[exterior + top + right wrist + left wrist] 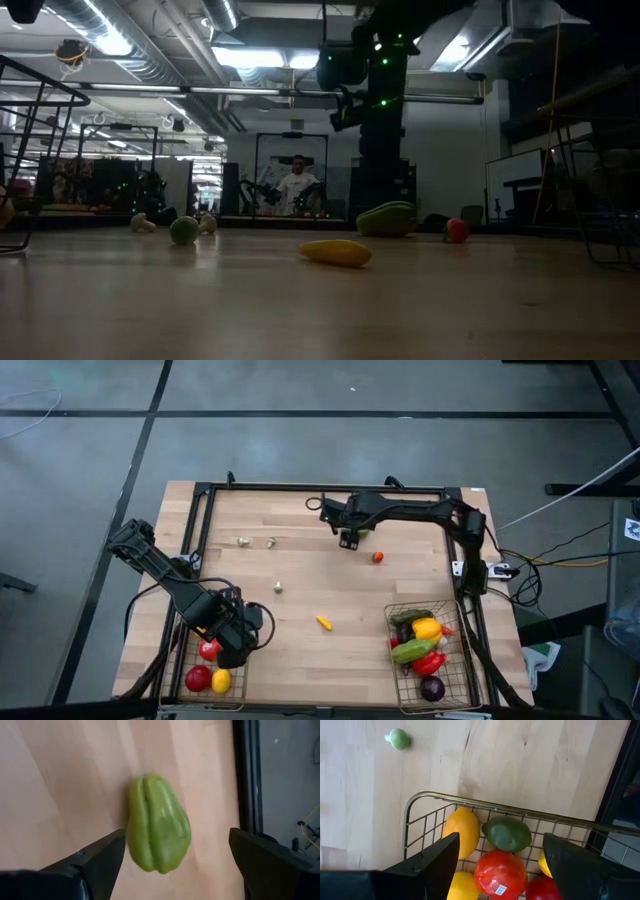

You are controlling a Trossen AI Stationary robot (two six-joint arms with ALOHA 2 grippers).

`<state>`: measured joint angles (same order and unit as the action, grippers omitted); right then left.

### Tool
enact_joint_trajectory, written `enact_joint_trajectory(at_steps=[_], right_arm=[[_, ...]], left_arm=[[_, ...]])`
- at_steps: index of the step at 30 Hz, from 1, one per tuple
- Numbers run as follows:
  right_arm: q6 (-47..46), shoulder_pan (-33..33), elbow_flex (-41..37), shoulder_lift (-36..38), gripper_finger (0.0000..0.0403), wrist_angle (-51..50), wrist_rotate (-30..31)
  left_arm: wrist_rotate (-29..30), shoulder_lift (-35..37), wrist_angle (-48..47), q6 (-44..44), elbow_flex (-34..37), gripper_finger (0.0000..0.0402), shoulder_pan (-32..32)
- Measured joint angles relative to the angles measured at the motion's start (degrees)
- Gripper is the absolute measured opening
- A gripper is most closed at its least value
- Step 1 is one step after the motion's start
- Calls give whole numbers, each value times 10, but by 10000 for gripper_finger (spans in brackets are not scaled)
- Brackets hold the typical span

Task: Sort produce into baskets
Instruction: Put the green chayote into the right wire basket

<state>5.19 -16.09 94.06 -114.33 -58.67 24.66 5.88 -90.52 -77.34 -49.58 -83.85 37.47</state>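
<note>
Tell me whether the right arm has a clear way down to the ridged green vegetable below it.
Probably yes. The right hand hangs open right above the green vegetable, which lies alone on bare table with nothing against it. The fingers stand wider than the vegetable.

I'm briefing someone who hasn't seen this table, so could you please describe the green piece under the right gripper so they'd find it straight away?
Start at the table's far edge, where the right gripper hangs with its fingers open. Directly beneath it on the bare wood lies the green ridged vegetable. The small red piece beside it is round; this one is larger, elongated, pear-shaped and lengthwise grooved.
</note>
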Motion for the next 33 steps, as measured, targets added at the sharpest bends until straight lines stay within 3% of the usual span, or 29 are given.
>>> enact_joint_trajectory(at_steps=[10,24,33], right_arm=[[71,-15,0,-12,351,-15,-48],[82,-86,0,-23,351,-15,-156],[86,-99,0,-41,351,-12,-163]], left_arm=[[6,0,0,-1,0,280,0],[9,0,0,-18,0,280,-12],[8,0,0,-9,0,280,-23]])
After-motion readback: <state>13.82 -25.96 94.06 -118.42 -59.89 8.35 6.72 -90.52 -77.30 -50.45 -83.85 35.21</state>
